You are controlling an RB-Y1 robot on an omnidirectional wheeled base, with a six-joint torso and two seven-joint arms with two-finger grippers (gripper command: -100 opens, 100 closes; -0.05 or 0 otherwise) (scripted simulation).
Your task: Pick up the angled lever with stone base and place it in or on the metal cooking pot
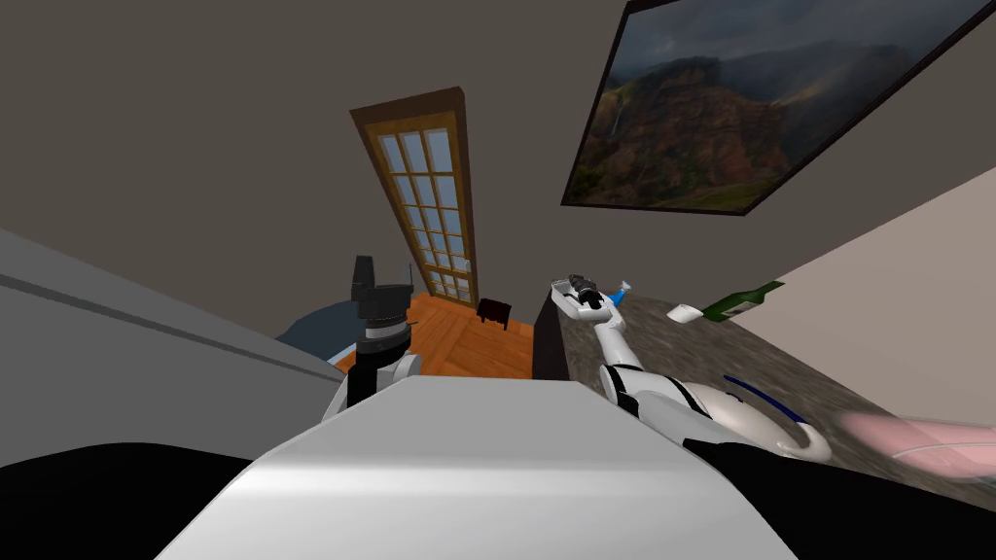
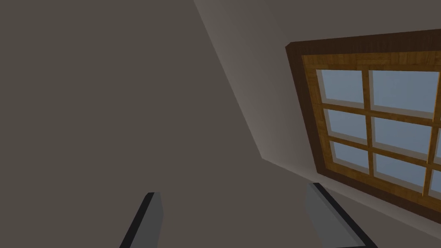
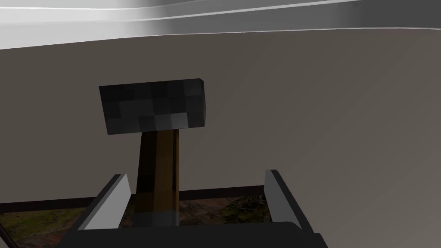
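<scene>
The lever has a dark grey stone block at the end of a brown stick. It stands between the fingers of my right gripper, close to one finger and well clear of the other. The fingers are wide apart, so this gripper is open. My right arm reaches out over the speckled stone counter, with the right gripper near the counter's far corner and the dark lever at it. My left gripper is raised at my left, and its fingers stand open with nothing between them.
A green bottle, a small white object and a blue item lie at the back of the counter. A blurred pink dish sits at its near right. A glazed wooden door and a small dark stool are ahead.
</scene>
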